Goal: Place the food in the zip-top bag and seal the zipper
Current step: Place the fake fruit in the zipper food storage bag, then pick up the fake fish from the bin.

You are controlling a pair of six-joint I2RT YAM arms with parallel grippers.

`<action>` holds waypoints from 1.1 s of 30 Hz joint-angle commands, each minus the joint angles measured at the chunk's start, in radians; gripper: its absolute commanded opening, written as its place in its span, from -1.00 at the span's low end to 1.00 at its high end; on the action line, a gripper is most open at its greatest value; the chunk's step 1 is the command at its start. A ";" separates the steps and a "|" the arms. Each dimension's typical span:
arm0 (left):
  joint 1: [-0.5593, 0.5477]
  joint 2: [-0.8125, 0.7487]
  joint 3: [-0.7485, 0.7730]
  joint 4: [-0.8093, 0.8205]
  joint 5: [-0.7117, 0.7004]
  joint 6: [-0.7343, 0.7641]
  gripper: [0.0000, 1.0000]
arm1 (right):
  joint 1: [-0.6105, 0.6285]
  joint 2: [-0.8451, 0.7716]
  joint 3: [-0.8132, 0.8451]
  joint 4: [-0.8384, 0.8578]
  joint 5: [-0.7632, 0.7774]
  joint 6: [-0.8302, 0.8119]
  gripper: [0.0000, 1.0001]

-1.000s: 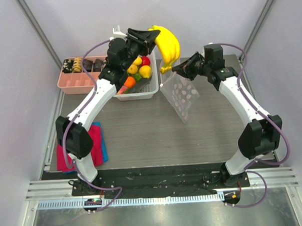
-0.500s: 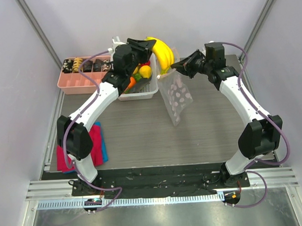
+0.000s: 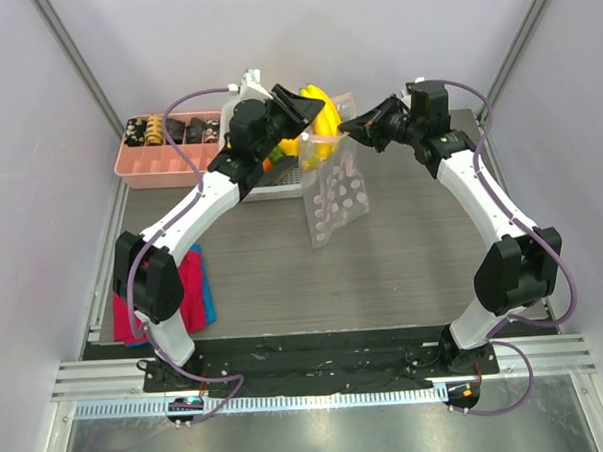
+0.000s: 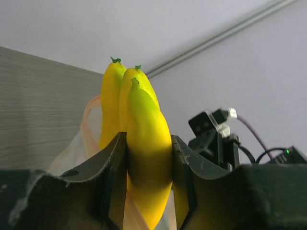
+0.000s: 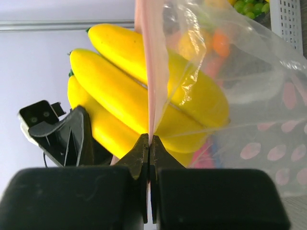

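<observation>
The left gripper (image 3: 309, 106) is clamped on the bananas (image 4: 144, 143), a bunch of three. In the left wrist view its two dark fingers (image 4: 115, 177) stand partly apart and press on either side of the nearest fruit, with the green tips of the bunch pointing up. The right gripper (image 5: 149, 143) is clenched tight. Its fingers (image 5: 138, 155) meet on the mouth edge of the bag (image 3: 330, 200), right on the pink zipper (image 5: 146, 72), which runs straight up from the pinch.

The bag hangs from that grip over the table (image 3: 404, 272), mouth uppermost and the dotted body drooping below. The bananas are at the mouth, against the plastic.

Only the top view shows both arms meeting at the far side of the table just beside the white basket (image 3: 280, 187). It also shows the bag's whole length, a pink tray (image 3: 154, 170) at far left and a red cloth (image 3: 189, 291) by the left arm. It shows neither gripper's finger gap. The left wrist view adds the bag's pink rim curving to the left of the bunch, with the right arm beyond. The right wrist view shows bananas on both sides of the zipper, partly seen through clear plastic, with orange and green food (image 5: 220, 42) behind the bag. The top view shows the lower end of the bunch inside the mouth.
</observation>
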 commanded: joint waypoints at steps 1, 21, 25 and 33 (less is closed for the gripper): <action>-0.010 -0.084 -0.005 0.047 0.138 0.199 -0.22 | -0.004 0.003 0.056 0.102 -0.050 -0.006 -0.98; 0.114 -0.180 0.130 -0.569 0.289 0.507 0.44 | -0.002 -0.091 -0.140 0.220 -0.167 -0.114 -0.98; 0.120 -0.179 0.127 -0.611 0.244 0.587 0.44 | -0.005 -0.124 -0.131 0.168 -0.167 -0.206 -0.98; 0.148 -0.207 0.065 -0.587 0.480 0.531 0.53 | 0.009 -0.207 -0.094 -0.035 -0.104 -0.313 -0.98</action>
